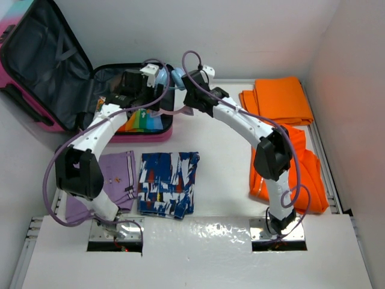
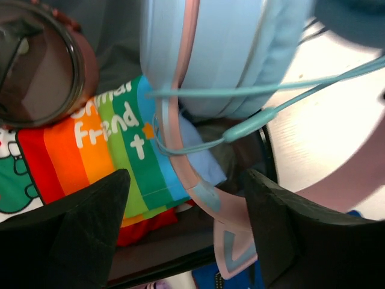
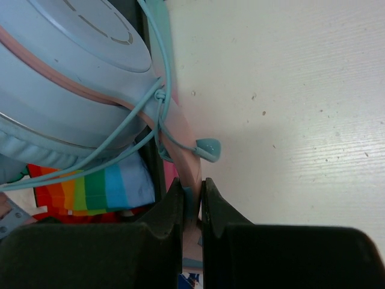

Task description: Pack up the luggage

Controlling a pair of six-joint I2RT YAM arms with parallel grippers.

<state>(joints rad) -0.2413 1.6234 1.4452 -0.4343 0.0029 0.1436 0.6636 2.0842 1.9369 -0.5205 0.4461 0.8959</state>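
Note:
The luggage [image 1: 42, 66] lies open at the back left, its pink shell around dark grey lining. Over its right rim hang light-blue and pink headphones [image 1: 171, 77]. My right gripper [image 3: 192, 189] is shut on their pink headband, with an ear cup [image 3: 72, 78] and the small microphone [image 3: 207, 147] just beyond the fingertips. My left gripper [image 2: 186, 180] is open, its two fingers standing on either side of the same headband, below the other ear cup [image 2: 222, 54]. A folded rainbow-striped shirt [image 2: 114, 150] lies in the luggage under the headphones.
A round dark-rimmed thing [image 2: 36, 66] sits in the luggage beside the shirt. In front of the luggage lie a purple garment [image 1: 114, 174] and blue patterned shorts [image 1: 167, 183]. Orange cloths are folded at the back right [image 1: 277, 99] and right [image 1: 295, 174].

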